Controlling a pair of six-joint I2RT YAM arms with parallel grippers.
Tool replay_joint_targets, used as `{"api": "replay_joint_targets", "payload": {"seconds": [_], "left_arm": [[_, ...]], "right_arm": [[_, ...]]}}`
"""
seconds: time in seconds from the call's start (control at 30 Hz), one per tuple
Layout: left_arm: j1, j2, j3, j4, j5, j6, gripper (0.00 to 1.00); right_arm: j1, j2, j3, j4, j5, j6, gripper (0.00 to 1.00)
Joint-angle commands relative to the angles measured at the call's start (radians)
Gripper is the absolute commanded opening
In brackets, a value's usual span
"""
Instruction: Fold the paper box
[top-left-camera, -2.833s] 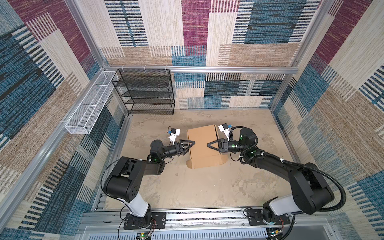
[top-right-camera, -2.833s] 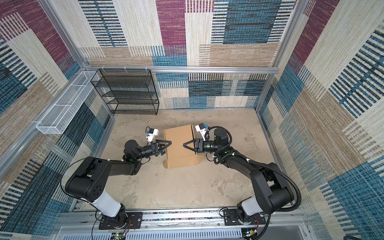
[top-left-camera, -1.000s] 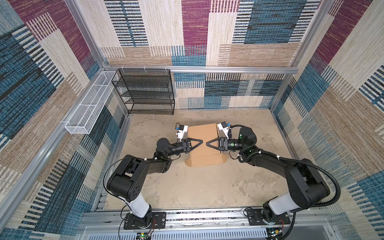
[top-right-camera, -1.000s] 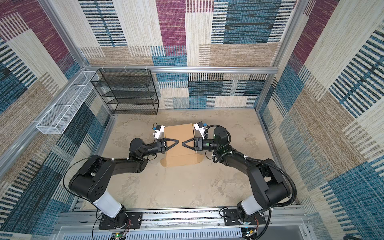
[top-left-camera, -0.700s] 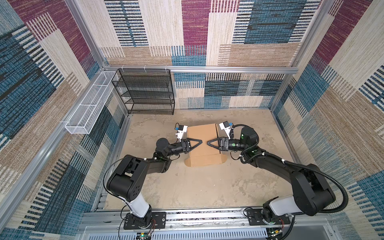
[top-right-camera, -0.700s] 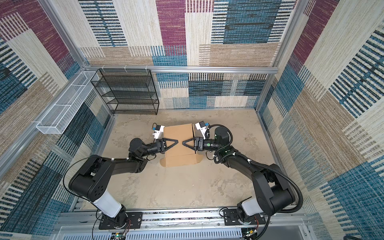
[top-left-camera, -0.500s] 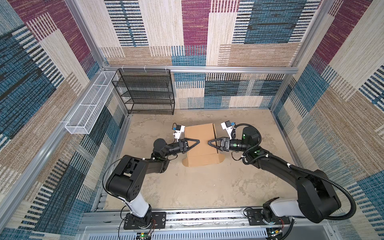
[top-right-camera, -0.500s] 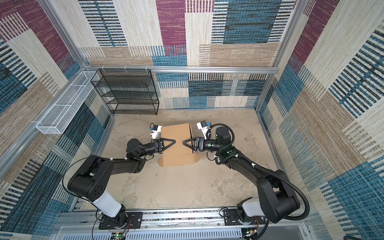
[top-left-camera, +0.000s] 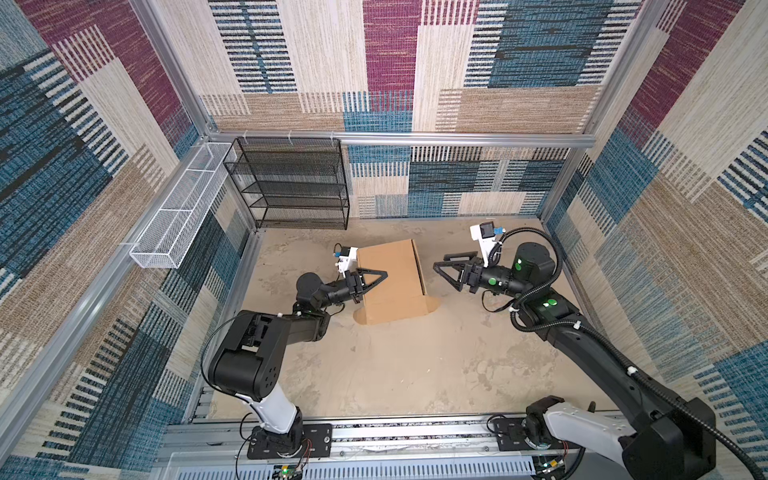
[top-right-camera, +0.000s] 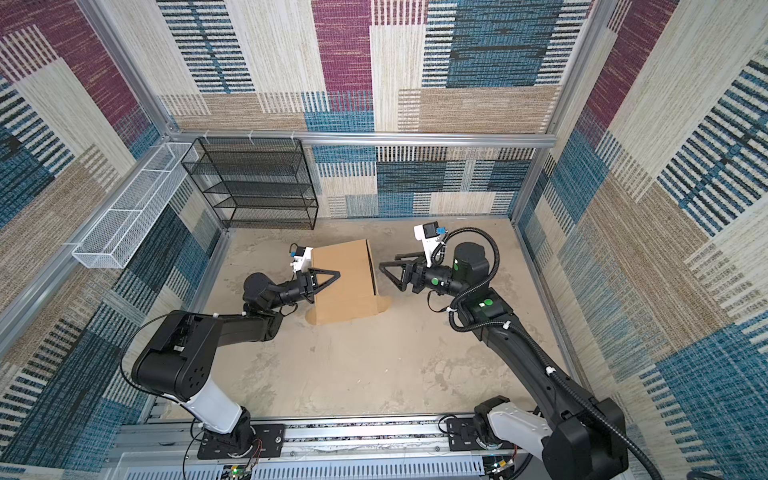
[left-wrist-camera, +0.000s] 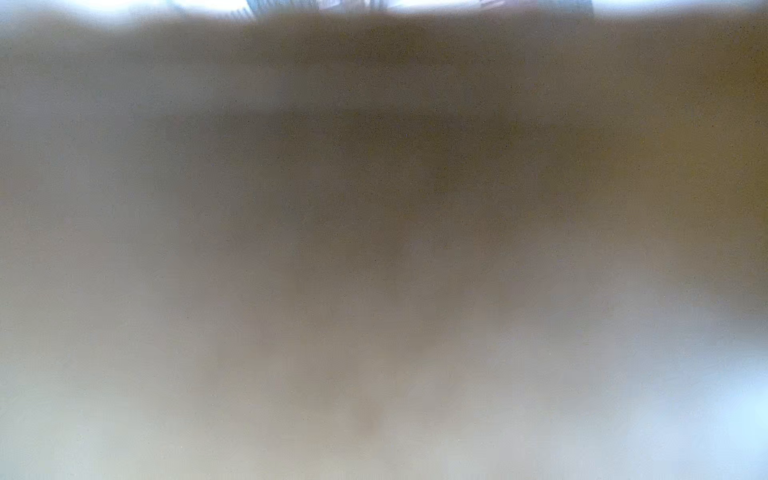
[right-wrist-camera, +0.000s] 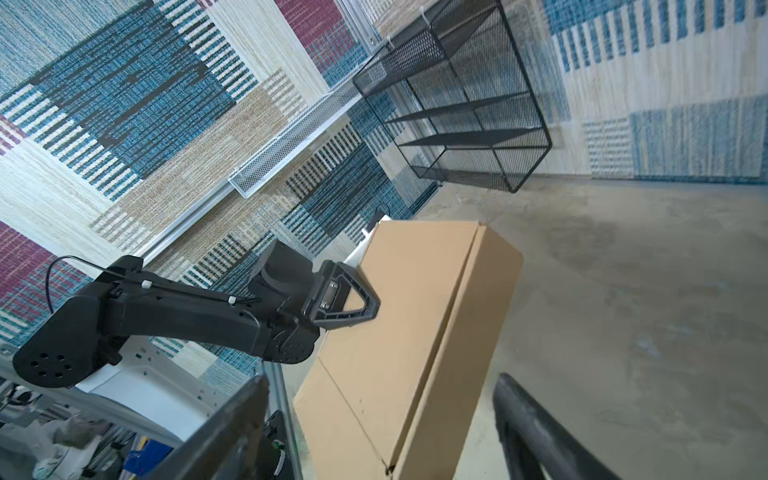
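One side freed | right jaws were spread, drawn off paper box | left jaws kept clamped | folding judged done

Left arm reaches in low, elbow folded close to its base, and the left gripper is clamped on the left side of the paper box, one finger lying across the top. Right arm stretches long, wrist level. The right gripper hangs spread wide, holding nothing, just clear of the box.
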Motion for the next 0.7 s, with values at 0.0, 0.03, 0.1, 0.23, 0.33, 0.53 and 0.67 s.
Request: {"api": "replay_joint_targets", "payload": {"seconds": [0.0, 0.03, 0.1, 0.23, 0.33, 0.53, 0.67], "left_arm": [[0.007, 0.016, 0.013, 0.027, 0.014, -0.086, 0.36], [0.007, 0.022, 0.015, 0.027, 0.011, -0.106, 0.36], [0.008, 0.031, 0.016, 0.028, 0.001, -0.145, 0.36], [0.008, 0.041, -0.005, 0.026, -0.039, -0.226, 0.36], [0.008, 0.046, -0.033, 0.026, -0.095, -0.298, 0.36], [0.005, 0.043, -0.067, -0.009, -0.173, -0.416, 0.34], [0.005, 0.05, -0.078, -0.079, -0.173, -0.465, 0.33]], "right_arm": [[-0.003, -0.018, 0.023, -0.089, 0.122, -0.113, 0.86], [-0.004, -0.023, 0.024, -0.092, 0.146, -0.136, 0.86], [-0.005, -0.029, 0.026, -0.093, 0.191, -0.183, 0.86], [-0.006, -0.043, 0.016, -0.077, 0.268, -0.289, 0.86], [-0.006, -0.05, 0.012, -0.074, 0.294, -0.359, 0.87], [-0.006, -0.06, -0.002, -0.066, 0.324, -0.483, 0.88], [-0.006, -0.076, -0.024, -0.053, 0.338, -0.538, 0.87]]}}
